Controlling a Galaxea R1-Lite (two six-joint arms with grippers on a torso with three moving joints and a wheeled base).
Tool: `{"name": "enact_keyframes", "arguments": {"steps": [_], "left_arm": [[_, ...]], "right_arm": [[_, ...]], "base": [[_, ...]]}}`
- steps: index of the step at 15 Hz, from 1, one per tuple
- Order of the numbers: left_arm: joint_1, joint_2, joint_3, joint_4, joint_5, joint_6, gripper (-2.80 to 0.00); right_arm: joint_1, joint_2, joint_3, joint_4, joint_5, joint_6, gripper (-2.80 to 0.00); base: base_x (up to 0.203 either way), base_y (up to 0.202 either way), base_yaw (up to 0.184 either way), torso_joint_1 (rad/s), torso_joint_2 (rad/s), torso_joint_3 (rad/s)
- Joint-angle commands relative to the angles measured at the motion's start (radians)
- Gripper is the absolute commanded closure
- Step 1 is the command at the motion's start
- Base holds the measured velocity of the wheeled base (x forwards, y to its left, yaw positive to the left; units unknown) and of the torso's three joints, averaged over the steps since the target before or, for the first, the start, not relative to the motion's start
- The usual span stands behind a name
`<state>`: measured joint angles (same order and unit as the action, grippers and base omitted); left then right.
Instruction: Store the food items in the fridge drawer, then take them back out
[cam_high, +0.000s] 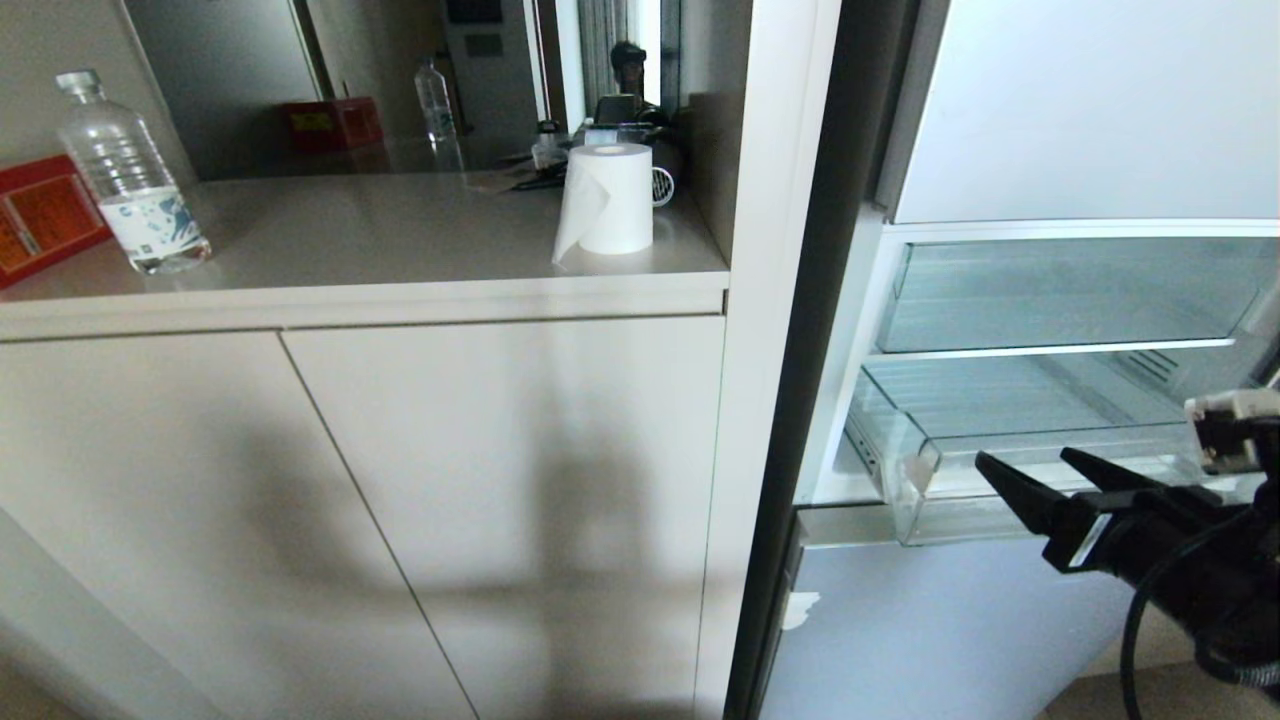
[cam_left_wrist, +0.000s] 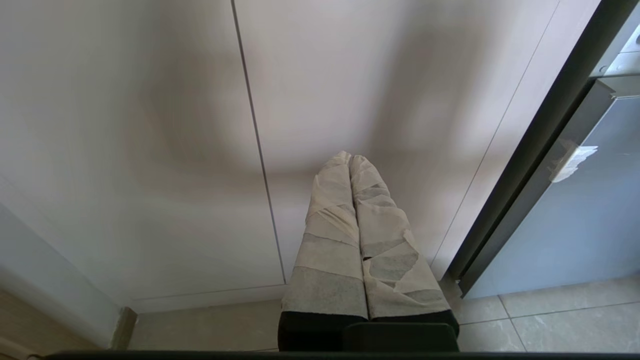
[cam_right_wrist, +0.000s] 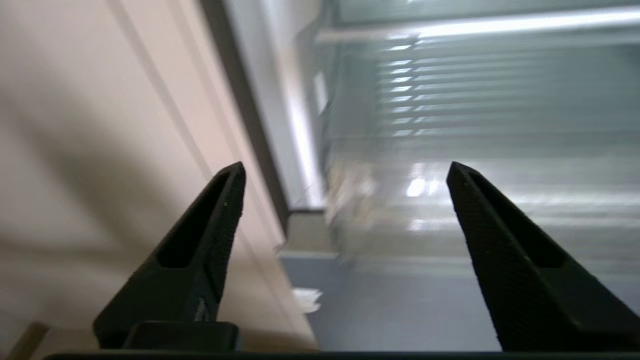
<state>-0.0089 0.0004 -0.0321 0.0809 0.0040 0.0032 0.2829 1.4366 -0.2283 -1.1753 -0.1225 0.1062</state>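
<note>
The fridge drawer (cam_high: 1000, 400) is a clear, shallow pull-out with a ribbed floor, standing pulled out at the right of the head view. Nothing shows inside it. The food items are out of view. My right gripper (cam_high: 1022, 456) hovers just in front of the drawer's thick clear lip (cam_high: 925, 500), black fingers spread wide and empty. In the right wrist view the same gripper (cam_right_wrist: 344, 169) frames the blurred drawer (cam_right_wrist: 450, 100) beyond it. My left gripper (cam_left_wrist: 349, 159), fingers wrapped in pale tape and pressed together, hangs low before a cabinet door.
A second clear bin (cam_high: 1060, 300) sits above the drawer, and the blue-grey lower fridge front (cam_high: 950, 630) is below it. Left of the fridge, a beige counter (cam_high: 380, 250) carries a water bottle (cam_high: 130, 180), a paper roll (cam_high: 606, 200) and a red box (cam_high: 40, 215).
</note>
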Motion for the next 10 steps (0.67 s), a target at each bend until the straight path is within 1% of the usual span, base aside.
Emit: {"name": "enact_keyframes", "arguments": {"steps": [1,2,3,4,5,6,7,10], "left_arm": [[0.000,0.000,0.000,0.000,0.001,0.000,0.00],[0.000,0.000,0.000,0.000,0.001,0.000,0.00],[0.000,0.000,0.000,0.000,0.001,0.000,0.00],[0.000,0.000,0.000,0.000,0.001,0.000,0.00],[0.000,0.000,0.000,0.000,0.001,0.000,0.00],[0.000,0.000,0.000,0.000,0.001,0.000,0.00],[0.000,0.000,0.000,0.000,0.001,0.000,0.00],[0.000,0.000,0.000,0.000,0.001,0.000,0.00]], "right_arm": [[-0.061,-0.106,-0.167,0.358,-0.004,0.000,-2.80],[-0.097,-0.119,-0.288,0.542,0.000,-0.001,-2.80],[-0.129,-0.121,-0.401,0.695,0.011,-0.001,-2.80],[-0.163,-0.110,-0.513,0.841,0.027,-0.006,-2.80],[-0.198,-0.075,-0.609,0.963,0.041,-0.029,-2.80],[-0.229,-0.018,-0.665,1.038,0.050,-0.063,-2.80],[-0.254,0.038,-0.694,1.073,0.057,-0.097,-2.80],[-0.301,0.177,-0.759,1.104,0.067,-0.138,-2.80]], "base": [[0.000,0.000,0.000,0.000,0.00,0.000],[0.000,0.000,0.000,0.000,0.00,0.000],[0.000,0.000,0.000,0.000,0.00,0.000],[0.000,0.000,0.000,0.000,0.00,0.000],[0.000,0.000,0.000,0.000,0.00,0.000],[0.000,0.000,0.000,0.000,0.00,0.000],[0.000,0.000,0.000,0.000,0.00,0.000],[0.000,0.000,0.000,0.000,0.00,0.000]]}}
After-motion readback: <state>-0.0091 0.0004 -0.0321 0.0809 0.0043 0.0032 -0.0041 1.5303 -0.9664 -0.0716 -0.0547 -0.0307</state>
